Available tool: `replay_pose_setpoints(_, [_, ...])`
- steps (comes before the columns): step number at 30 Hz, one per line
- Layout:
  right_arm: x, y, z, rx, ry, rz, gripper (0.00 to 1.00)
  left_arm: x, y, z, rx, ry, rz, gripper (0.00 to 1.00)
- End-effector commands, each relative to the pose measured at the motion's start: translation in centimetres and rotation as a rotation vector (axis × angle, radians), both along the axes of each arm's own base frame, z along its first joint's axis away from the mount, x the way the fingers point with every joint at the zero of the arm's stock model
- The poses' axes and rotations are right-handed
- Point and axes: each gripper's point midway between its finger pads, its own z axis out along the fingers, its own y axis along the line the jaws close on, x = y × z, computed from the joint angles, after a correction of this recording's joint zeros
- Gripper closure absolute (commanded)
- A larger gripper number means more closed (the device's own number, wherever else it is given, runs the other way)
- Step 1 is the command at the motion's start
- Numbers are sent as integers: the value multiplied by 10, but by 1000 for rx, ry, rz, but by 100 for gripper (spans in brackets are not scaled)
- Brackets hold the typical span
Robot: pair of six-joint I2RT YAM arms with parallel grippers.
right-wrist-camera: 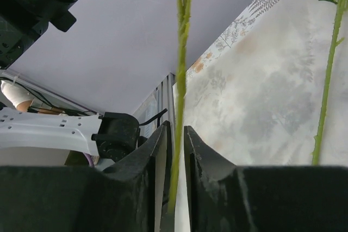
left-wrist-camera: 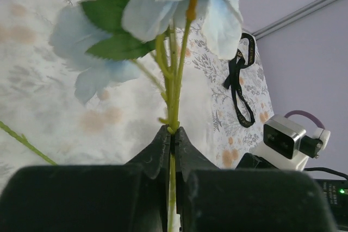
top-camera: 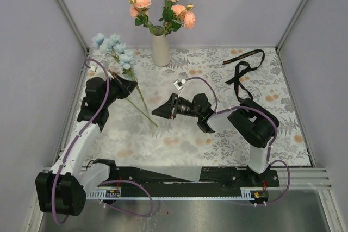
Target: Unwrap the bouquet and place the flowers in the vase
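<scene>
Just a loose black ribbon (top-camera: 242,56) lying curled on the flowery tablecloth (top-camera: 179,145), back right corner.

- The table (top-camera: 179,145) wears a pale cloth (top-camera: 283,112) printed with grey leaves and orange blots, reaching to the walls.
- The vase (top-camera: 160,50) stands upright on the cloth at the far edge, beyond the jaws of the left gripper (top-camera: 128,85) and the right gripper (top-camera: 156,112).
- A black ribbon (top-camera: 244,63) lies in loose loops on the cloth, well beyond the right jaws and off to their right.
- A green stem (top-camera: 144,114) runs slantwise on the near side of both sets of jaws; it seems to rest on the cloth, its upper end hidden behind the left gripper.
</scene>
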Motion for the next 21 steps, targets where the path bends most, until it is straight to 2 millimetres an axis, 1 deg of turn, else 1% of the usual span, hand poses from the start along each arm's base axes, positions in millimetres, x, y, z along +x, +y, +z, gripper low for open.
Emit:
replay_pose_setpoints(1, [-4, -11, 35, 43, -82, -42, 61, 8, -2, 57, 39, -212, -42, 100])
replay_pose_setpoints(2, [-2, -14, 36, 29, -70, -65, 54, 7, -6, 64, 35, -237, -61, 100])
replay_pose_setpoints(4, [4, -25, 30, -22, -29, -122, 36, 6, -14, 80, 41, -292, -97, 100])
replay_pose_setpoints(6, [9, -36, 29, -71, -16, -175, 22, 5, -21, 102, 83, -364, -117, 100])
replay_pose_setpoints(8, [9, -46, 29, -127, -18, -213, 11, 3, -29, 122, 149, -444, -118, 100])
replay_pose_setpoints(10, [6, -57, 37, -166, -26, -250, 3, 2, -37, 143, 207, -530, -121, 100])
replay_pose_setpoints(11, [5, -63, 31, -208, -13, -268, 1, 2, -42, 155, 230, -584, -131, 100])
replay_pose_setpoints(12, [6, -70, 35, -215, -17, -296, 1, 3, -48, 163, 235, -610, -142, 100])
replay_pose_setpoints(13, [6, -78, 28, -255, -3, -327, 1, 4, -53, 172, 246, -652, -146, 100])
replay_pose_setpoints(14, [6, -85, 28, -276, -10, -357, 1, 6, -56, 185, 259, -703, -141, 100])
replay_pose_setpoints(15, [9, -93, 31, -290, -30, -396, 1, 7, -60, 192, 286, -746, -138, 100])
replay_pose_setpoints(16, [8, -99, 29, -310, -33, -415, 1, 11, -61, 201, 309, -788, -125, 100])
replay_pose_setpoints(17, [8, -106, 32, -321, -44, -442, 1, 15, -63, 206, 326, -814, -111, 100])
replay_pose_setpoints(18, [8, -112, 34, -335, -53, -464, 1, 18, -64, 216, 334, -855, -98, 100])
replay_pose_setpoints(20, [7, -123, 44, -338, -79, -498, 1, 23, -66, 235, 331, -933, -72, 100])
replay_pose_setpoints(21, [7, -128, 45, -343, -88, -516, 1, 30, -68, 242, 331, -966, -59, 100])
